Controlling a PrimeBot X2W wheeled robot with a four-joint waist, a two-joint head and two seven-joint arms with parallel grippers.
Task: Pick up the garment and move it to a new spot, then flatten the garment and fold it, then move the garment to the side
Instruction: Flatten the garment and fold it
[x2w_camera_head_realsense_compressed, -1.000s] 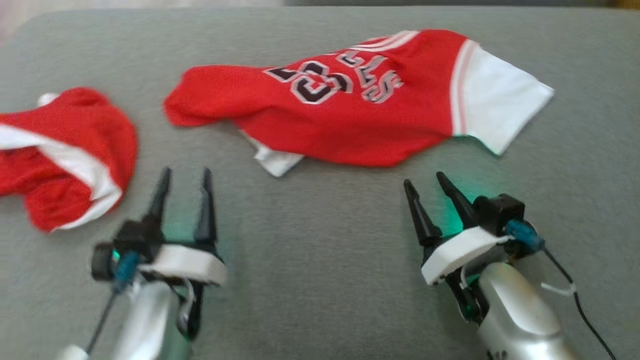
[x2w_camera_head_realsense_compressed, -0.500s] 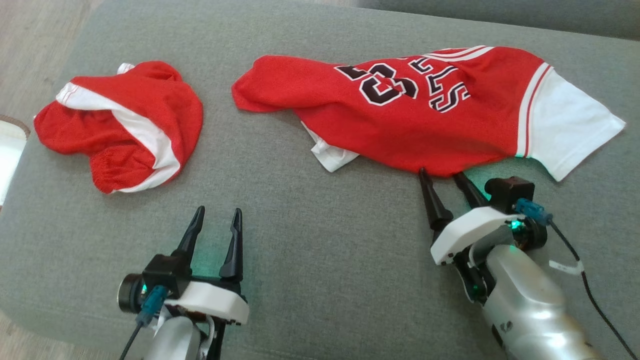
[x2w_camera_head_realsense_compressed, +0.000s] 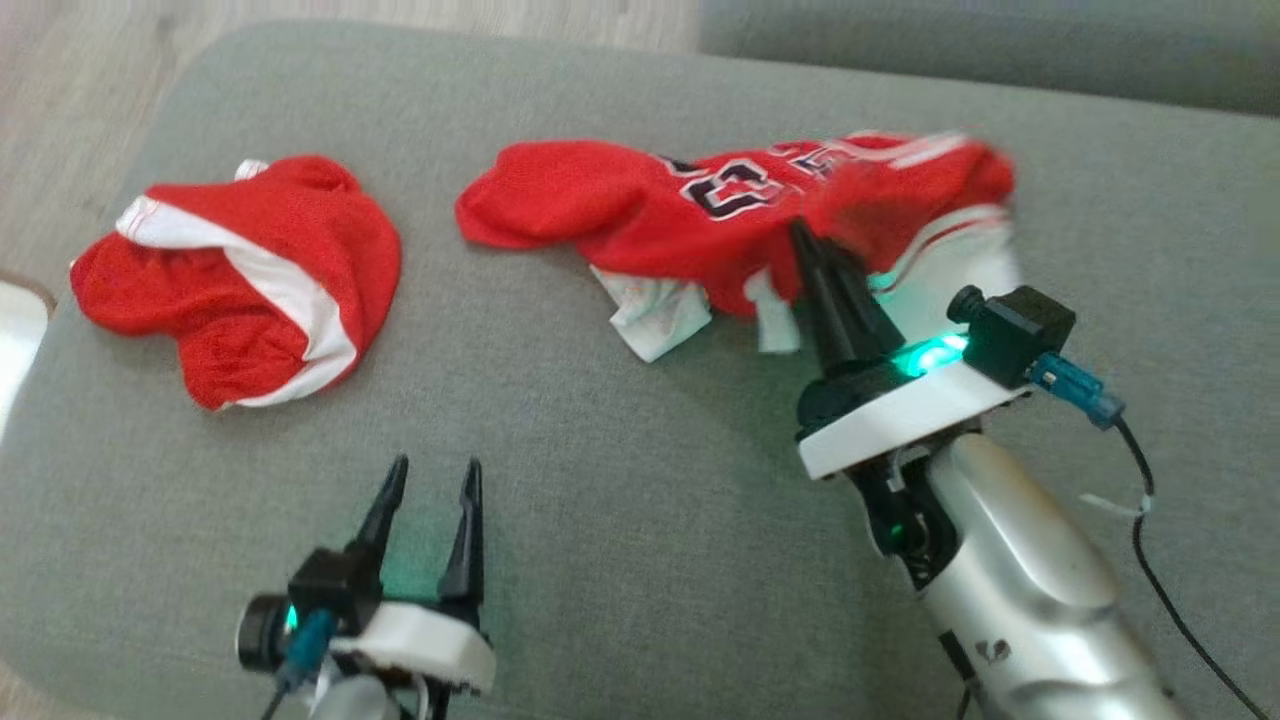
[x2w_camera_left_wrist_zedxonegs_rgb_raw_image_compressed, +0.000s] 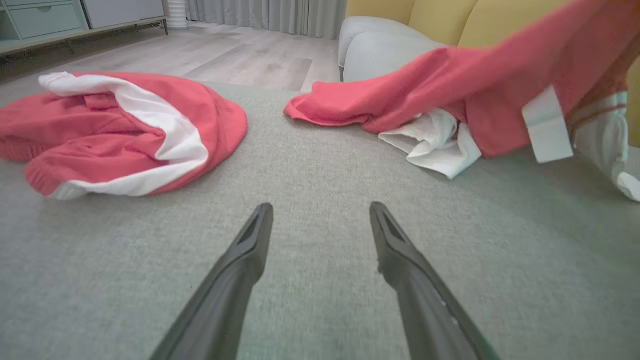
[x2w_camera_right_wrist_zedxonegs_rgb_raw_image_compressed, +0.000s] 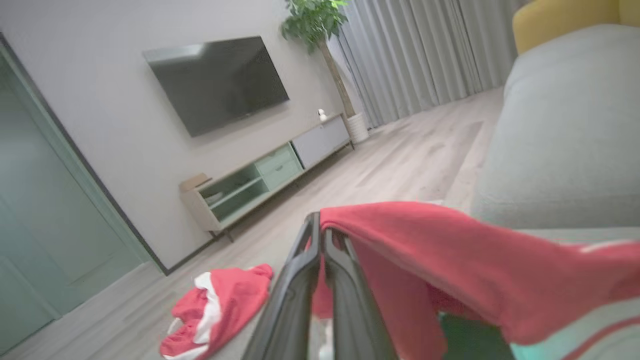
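The garment, a red jersey (x2w_camera_head_realsense_compressed: 600, 195) with black numbers and white sleeves, lies bunched on the grey cushion, its right part lifted off the surface. My right gripper (x2w_camera_head_realsense_compressed: 803, 236) is shut on the red fabric at the jersey's near edge. In the right wrist view the closed fingers (x2w_camera_right_wrist_zedxonegs_rgb_raw_image_compressed: 320, 225) pinch the jersey (x2w_camera_right_wrist_zedxonegs_rgb_raw_image_compressed: 450, 250), which drapes off to the right. In the left wrist view the jersey (x2w_camera_left_wrist_zedxonegs_rgb_raw_image_compressed: 450, 75) rises toward the upper right. My left gripper (x2w_camera_head_realsense_compressed: 435, 468) stands open near the front edge, holding nothing, with bare cushion between its fingers (x2w_camera_left_wrist_zedxonegs_rgb_raw_image_compressed: 250, 250).
A second red-and-white garment (x2w_camera_head_realsense_compressed: 260, 260) lies crumpled at the left, near the cushion's (x2w_camera_head_realsense_compressed: 620, 500) left edge. Wooden floor (x2w_camera_head_realsense_compressed: 80, 100) lies beyond that edge. A grey sofa seat runs along the far side. A TV (x2w_camera_right_wrist_zedxonegs_rgb_raw_image_compressed: 220, 80) and a low cabinet stand across the room.
My right gripper reached the jersey's near edge, shut on it and rose, pulling the right part up and bunching it. The left gripper stayed open. The head camera also shifted.
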